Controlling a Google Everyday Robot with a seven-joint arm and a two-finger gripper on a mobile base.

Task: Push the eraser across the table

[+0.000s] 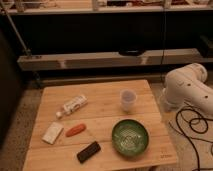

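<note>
The eraser (88, 151) is a small flat black block lying near the front edge of the light wooden slatted table (102, 91), left of centre and turned at an angle. My white arm (186, 90) stands off the table's right side and runs out of the picture. My gripper is just off the table's right edge, so nothing shows of it near the eraser.
An orange carrot-like piece (75, 130) and a white flat block (52, 133) lie just behind and left of the eraser. A green bowl (130, 137) sits to its right. A lying bottle (73, 105) and a clear cup (128, 100) are farther back. Black cables (192, 125) lie on the floor at right.
</note>
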